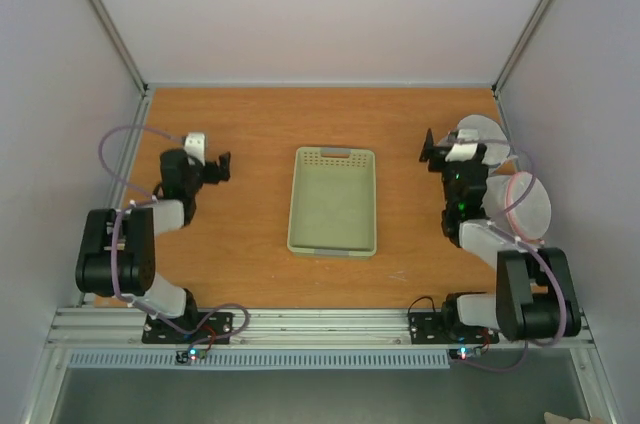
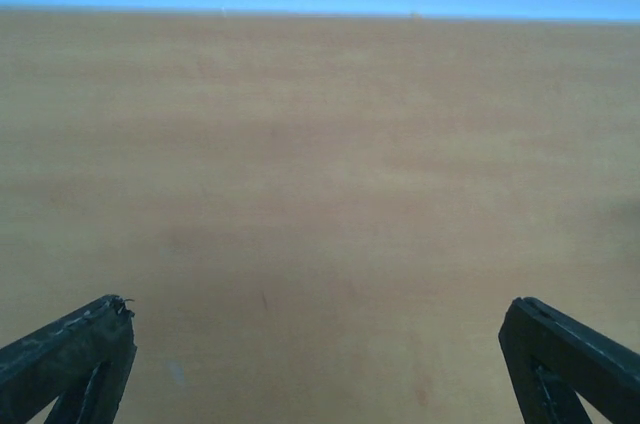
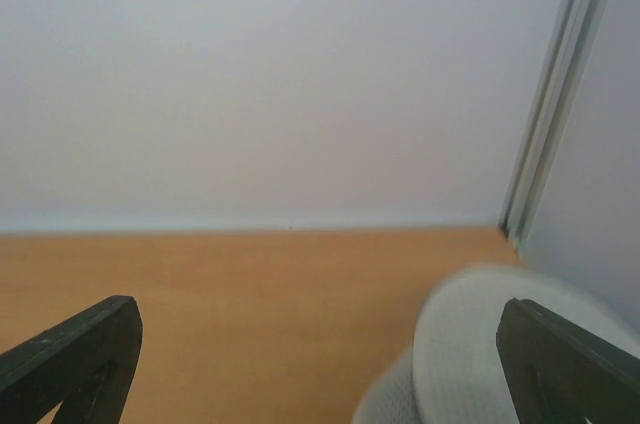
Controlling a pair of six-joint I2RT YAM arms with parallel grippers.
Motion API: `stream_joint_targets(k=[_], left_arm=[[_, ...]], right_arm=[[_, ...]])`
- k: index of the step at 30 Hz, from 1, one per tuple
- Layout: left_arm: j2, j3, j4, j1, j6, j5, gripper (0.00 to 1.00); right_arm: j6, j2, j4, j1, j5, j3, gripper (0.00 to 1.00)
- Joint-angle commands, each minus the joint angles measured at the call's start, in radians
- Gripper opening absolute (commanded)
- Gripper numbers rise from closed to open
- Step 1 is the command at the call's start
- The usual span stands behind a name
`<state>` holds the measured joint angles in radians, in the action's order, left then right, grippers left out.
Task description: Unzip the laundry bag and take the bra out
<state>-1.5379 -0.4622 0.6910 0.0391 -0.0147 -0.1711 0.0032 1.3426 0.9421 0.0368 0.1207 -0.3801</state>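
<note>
- In the left wrist view, the two dark fingers (image 2: pixel 70 354) of the left hand (image 2: pixel 320 309) are seen spread wide at the bottom corners. Only bare counter (image 1: pixel 250 124) lies between them, and nothing is held.
- The right hand (image 3: pixel 320 306) is likewise spread wide and empty, and is aimed at the far wall.
- The laundry bag (image 3: pixel 470 344) is seen low and to the right in the right wrist view as a pale rounded form, partly hidden by the right finger (image 3: pixel 560 354).
- From above, the laundry bag (image 1: pixel 485 129) is found near the far right corner, just beside the right hand on its outer side, close to the right wall.
- The bag is round, so no long axis is offered. Its zip band cannot be made out, and whether it lies flat or leans cannot be told.
- The bra is not seen and is judged to be inside the bag.
- A pink-rimmed bag (image 1: pixel 528 206) lies nearer, beside the right forearm, and is not to be confused with it.
- The tray (image 1: pixel 296 204) is set at mid-counter between the arms.
- The right arm is much the nearer. The left hand is kept well apart, beyond the tray.
- A short swing rightward and down is judged to be called for.
</note>
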Motion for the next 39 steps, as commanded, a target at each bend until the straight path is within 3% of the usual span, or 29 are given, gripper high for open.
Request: stream_joint_targets(k=[1, 5, 8, 10, 13, 15, 22, 28, 30, 34, 38, 39], left_arm=[[0.027, -0.368, -0.559, 0.052, -0.002, -0.071, 0.99], [-0.018, -0.717, -1.044, 0.071, -0.076, -0.118, 0.99], [-0.051, -0.958, -1.355, 0.071, -0.146, -0.14, 0.99], [-0.077, -1.113, -1.544, 0.072, -0.175, -0.163, 0.99], [-0.089, -1.271, -1.728, 0.071, -0.224, -0.235, 0.99], [-0.062, -1.281, -1.743, 0.071, -0.233, -0.279, 0.99], [0.075, -1.094, -1.571, 0.07, -0.195, -0.372, 0.99], [0.059, -1.098, -1.585, 0.069, -0.184, -0.363, 0.99], [0.052, -1.103, -1.59, 0.07, -0.183, -0.364, 0.99], [0.052, -1.093, -1.581, 0.07, -0.179, -0.397, 0.99], [0.045, -1.093, -1.576, 0.07, -0.157, -0.429, 0.99], [0.043, -1.095, -1.576, 0.07, -0.154, -0.436, 0.99]], right_arm=[[-0.011, -0.13, -0.4, -0.005, 0.01, -0.243, 0.99], [-0.068, -0.009, -0.891, -0.005, 0.071, -0.615, 0.98], [-0.025, 0.197, -1.314, -0.021, 0.252, -0.925, 0.98], [-0.013, 0.274, -1.46, -0.069, 0.323, -1.046, 0.99], [-0.052, 0.332, -1.503, -0.08, 0.358, -1.081, 0.98], [-0.04, 0.371, -1.535, -0.078, 0.334, -1.117, 0.99], [-0.067, 0.492, -1.569, -0.037, 0.353, -1.171, 0.98], [-0.071, 0.618, -1.599, -0.008, 0.575, -1.188, 0.97], [-0.069, 0.642, -1.613, -0.008, 0.647, -1.194, 0.88], [-0.069, 0.646, -1.612, -0.007, 0.686, -1.195, 0.6], [-0.085, 0.621, -1.608, 0.009, 0.7, -1.201, 0.08], [-0.095, 0.607, -1.601, 0.02, 0.706, -1.2, 0.02]])
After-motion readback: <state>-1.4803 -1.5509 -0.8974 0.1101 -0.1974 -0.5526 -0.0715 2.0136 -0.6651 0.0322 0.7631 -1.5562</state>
